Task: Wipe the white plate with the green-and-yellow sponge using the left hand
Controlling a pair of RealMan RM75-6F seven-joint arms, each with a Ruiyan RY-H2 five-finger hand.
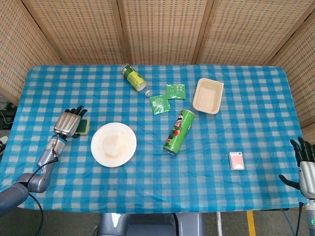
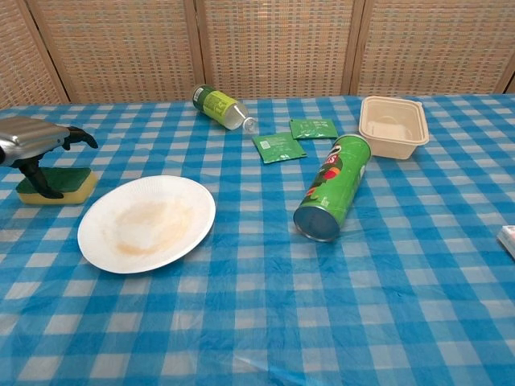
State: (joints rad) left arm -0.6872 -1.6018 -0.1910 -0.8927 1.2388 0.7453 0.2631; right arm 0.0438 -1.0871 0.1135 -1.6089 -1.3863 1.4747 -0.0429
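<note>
Chest view: left robot hand point(image 2: 36, 145) hovers unclenched over the green-and-yellow rectangular sponge point(image 2: 58, 186) – poised to grasp it – just beside the stained round white plate point(image 2: 146, 223) on the bench.

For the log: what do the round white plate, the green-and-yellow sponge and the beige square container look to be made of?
Round white plate: probably paper or pulp, with a matte, thin rim and a brownish stain soaked into its middle. Green-and-yellow sponge: soft yellow foam under a dark green scouring layer, seen as two distinct bands. Beige square container: likely moulded fibre, dull and uniformly tan; plastic cannot be ruled out.
</note>
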